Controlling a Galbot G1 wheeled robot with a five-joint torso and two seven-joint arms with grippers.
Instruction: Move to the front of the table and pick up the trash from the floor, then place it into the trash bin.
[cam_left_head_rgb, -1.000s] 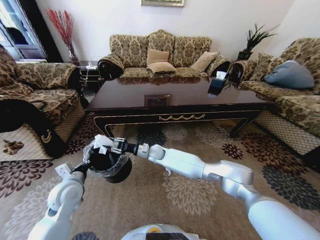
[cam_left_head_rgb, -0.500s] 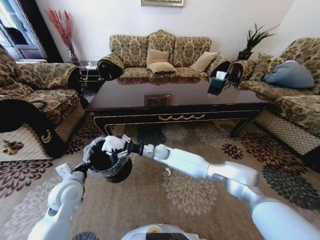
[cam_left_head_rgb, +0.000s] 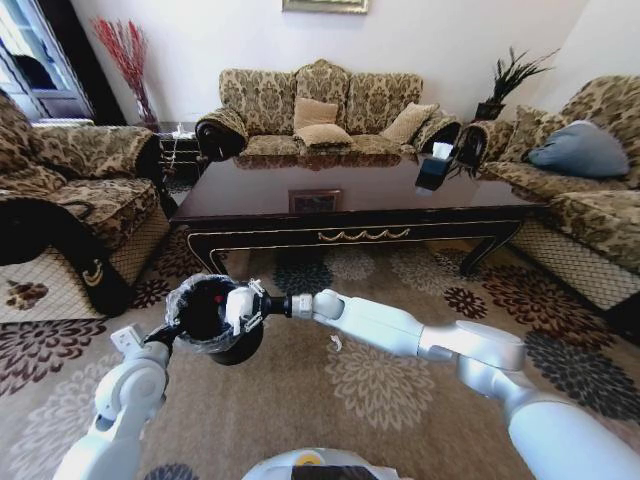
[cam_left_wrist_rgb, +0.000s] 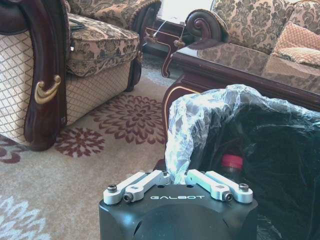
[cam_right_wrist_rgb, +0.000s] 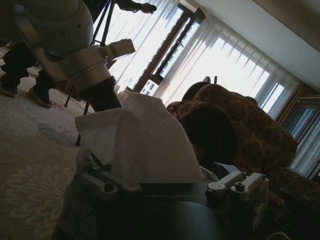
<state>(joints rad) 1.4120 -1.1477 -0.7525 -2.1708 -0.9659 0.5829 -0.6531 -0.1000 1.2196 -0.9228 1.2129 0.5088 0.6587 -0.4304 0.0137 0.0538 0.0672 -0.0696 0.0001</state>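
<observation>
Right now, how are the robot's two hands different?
The left gripper pinches the trash bin by its liner rim, holding it off the carpet; the right gripper is open, letting go of white tissue over the bin's mouth. The left arm is bent close, the right stretched across. Only the left is shut on something.

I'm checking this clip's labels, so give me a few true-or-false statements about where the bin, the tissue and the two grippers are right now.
1. The left gripper is shut on the liner at the trash bin's rim. True.
2. The right gripper is open, letting go of a white tissue over the bin's mouth. True.
3. The bin stands on top of the table. False: it is over the carpet in front of the table, held by the left gripper.
4. A red cap shows inside the bin. True.
5. The tissue already lies at the bottom of the bin. False: it is still at the open right gripper.
</observation>
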